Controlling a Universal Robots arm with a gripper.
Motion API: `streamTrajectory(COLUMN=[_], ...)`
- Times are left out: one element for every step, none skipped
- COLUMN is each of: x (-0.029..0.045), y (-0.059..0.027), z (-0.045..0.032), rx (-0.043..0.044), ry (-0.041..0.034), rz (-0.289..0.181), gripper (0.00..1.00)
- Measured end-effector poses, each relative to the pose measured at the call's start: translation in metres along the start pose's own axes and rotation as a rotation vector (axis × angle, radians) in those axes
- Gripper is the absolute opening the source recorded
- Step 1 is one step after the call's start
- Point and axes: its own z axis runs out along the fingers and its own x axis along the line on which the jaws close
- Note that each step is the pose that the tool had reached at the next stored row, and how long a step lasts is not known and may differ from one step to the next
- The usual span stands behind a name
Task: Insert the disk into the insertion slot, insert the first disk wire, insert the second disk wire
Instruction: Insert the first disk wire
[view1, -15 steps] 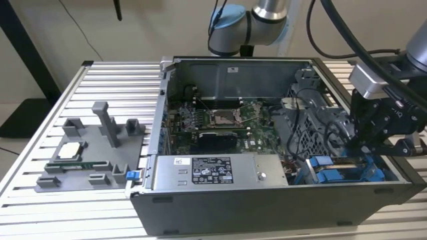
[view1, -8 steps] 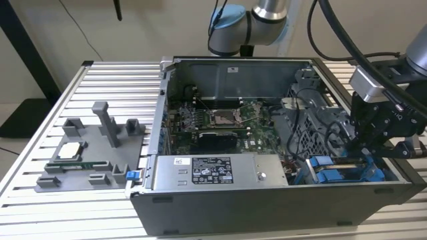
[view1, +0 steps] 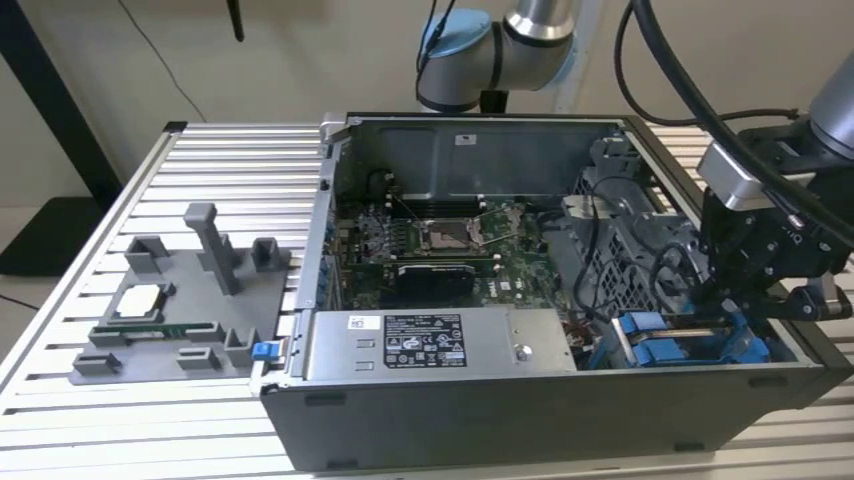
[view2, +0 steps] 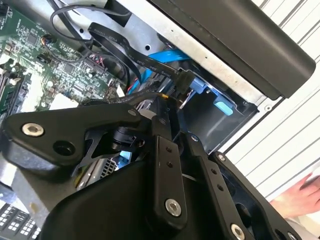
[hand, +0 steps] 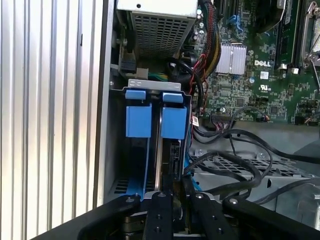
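We see the disk (hand: 173, 121) standing on edge in the insertion slot (hand: 159, 85), just beside the power supply (hand: 159, 22). Its long axis runs from its blue-tabbed end, which faces the power supply, toward the gripper (hand: 178, 200). The second wrist view adds a flat black cable (view2: 127, 50) ending in a connector (view2: 183, 82), with the claw closed on it. The exterior view places the disk along the near wall of the case (view1: 534, 420).

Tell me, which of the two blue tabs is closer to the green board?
The blue tab beside the black cables, nearest the green motherboard; the other blue tab sits by the case wall.
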Motion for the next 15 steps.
streamTrajectory(x=[0.0000, 0.0000, 0.0000, 0.0000, 0.0001, 0.0001, 0.0001, 0.0002, 0.0002, 0.0003, 0.0003, 0.0003, 0.0003, 0.0004, 0.0005], y=[0.0000, -0.0001, -0.0002, -0.0003, -0.0006, -0.0009, -0.0011, -0.0013, -0.0014, -0.0015, -0.0016, -0.0017, -0.0017, -0.0019, -0.0021], z=[0.0002, 0.0005, 0.0007, 0.0010, 0.0012, 0.0015, 0.0017, 0.0019, 0.0021, 0.0025, 0.0031, 0.0035, 0.0040, 0.0045, 0.0050], rx=[0.0002, 0.0002, 0.0003, 0.0003, 0.0003, 0.0004, 0.0004, 0.0004, 0.0004, 0.0004, 0.0004, 0.0004, 0.0005, 0.0006, 0.0008], ry=[-0.0016, -0.0027, -0.0035, -0.0044, -0.0053, -0.0060, -0.0063, -0.0064, -0.0065, -0.0068, -0.0074, -0.0078, -0.0080, -0.0083, -0.0091], rz=[0.000, 0.000, 0.000, 0.000, 0.000, 0.000, 0.000, 0.000, 0.000, 0.000, 0.000, 0.000, 0.000, 0.001, 0.001], gripper=[0.00, 0.00, 0.00, 0.00, 0.00, 0.00, 0.00, 0.00, 0.00, 0.00, 0.00, 0.00, 0.00, 0.00, 0.00])
